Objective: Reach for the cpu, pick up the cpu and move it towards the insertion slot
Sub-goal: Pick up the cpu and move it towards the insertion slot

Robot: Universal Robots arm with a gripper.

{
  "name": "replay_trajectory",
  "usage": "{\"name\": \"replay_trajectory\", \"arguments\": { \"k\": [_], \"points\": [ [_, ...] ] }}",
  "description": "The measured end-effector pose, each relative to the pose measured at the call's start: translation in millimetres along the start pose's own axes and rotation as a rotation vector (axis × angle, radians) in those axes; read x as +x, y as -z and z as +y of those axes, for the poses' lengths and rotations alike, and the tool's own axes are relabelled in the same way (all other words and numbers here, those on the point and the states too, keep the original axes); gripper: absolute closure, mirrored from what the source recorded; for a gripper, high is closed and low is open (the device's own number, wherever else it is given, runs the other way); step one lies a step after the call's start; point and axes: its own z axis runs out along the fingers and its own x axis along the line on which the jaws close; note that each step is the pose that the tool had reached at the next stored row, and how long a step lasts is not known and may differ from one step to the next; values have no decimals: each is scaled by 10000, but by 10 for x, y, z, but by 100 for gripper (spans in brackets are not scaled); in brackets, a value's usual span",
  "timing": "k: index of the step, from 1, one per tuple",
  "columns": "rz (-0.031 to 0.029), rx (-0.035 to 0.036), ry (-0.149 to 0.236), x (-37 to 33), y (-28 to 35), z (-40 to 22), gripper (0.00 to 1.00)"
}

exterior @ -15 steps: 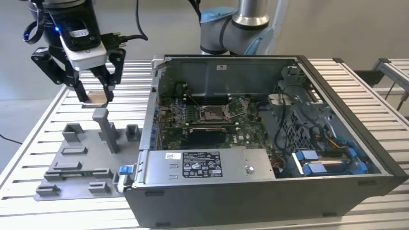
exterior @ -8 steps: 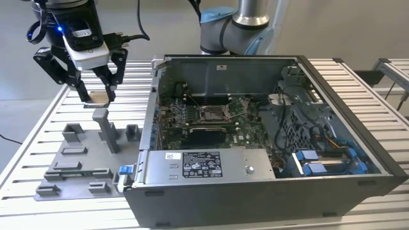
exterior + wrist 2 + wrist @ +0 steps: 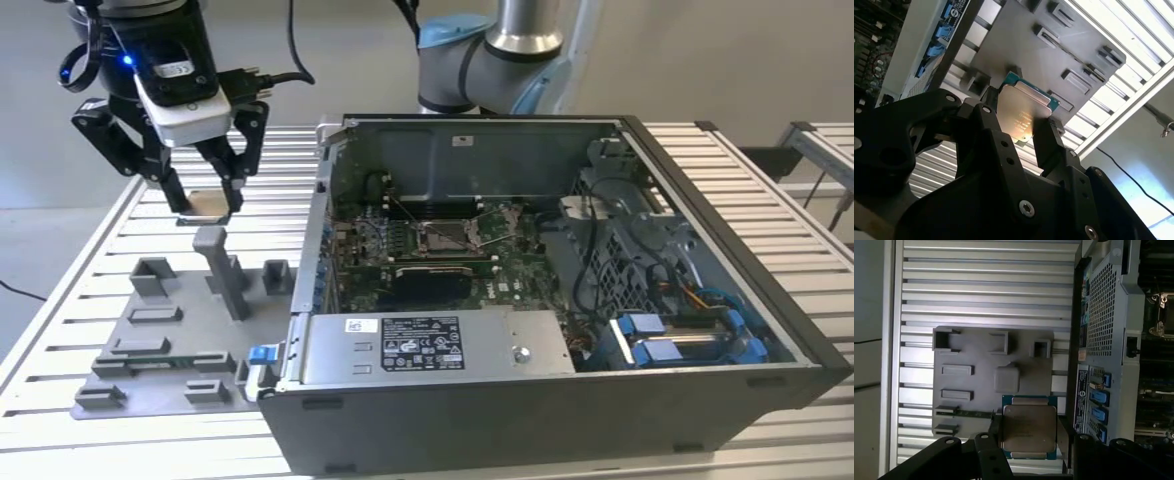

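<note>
Silver-topped and thin, the cpu [image 3: 204, 204] sits clamped between the black fingers of our pincer [image 3: 203, 208], lifted clear of the grey fixture plate [image 3: 147, 345] on the slatted worktop [image 3: 80, 300]. In both wrist views the chip [image 3: 1029, 429] shows its pale face and green edge, held by its two sides; in the second wrist view [image 3: 1021, 117] the fingers [image 3: 1046, 145] close flat on it, and it looks level, though we cannot be sure from this angle.

We judge the picking up done and the carry towards the insertion slot [image 3: 445, 236] as the step in hand. In the exterior view the chip hangs above the tall post [image 3: 218, 265] of the fixture, at that view's left, well apart from the open computer case [image 3: 561, 300] where the socket lies on the green board.

As we read it, the carry calls for enough height to pass over the near wall of the case, a steady level hold so the chip does not slip, and a path that stays clear of the cables and the blue clips [image 3: 654, 335] inside.
</note>
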Motion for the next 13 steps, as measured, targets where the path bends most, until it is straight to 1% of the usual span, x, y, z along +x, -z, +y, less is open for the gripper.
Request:
{"name": "replay_trajectory", "arguments": {
  "k": [2,4,6,8,11,12,13],
  "points": [
    [1,2,1,-47,3,-2,100],
    [-1,1,1,-113,5,-3,100],
    [-35,2,3,-189,7,-6,100],
    [-114,1,6,-255,10,-7,100],
    [-255,0,11,-345,14,-10,100],
    [-288,1,13,-380,15,-11,100],
    [-305,2,13,-419,16,-12,100]
  ]
}}
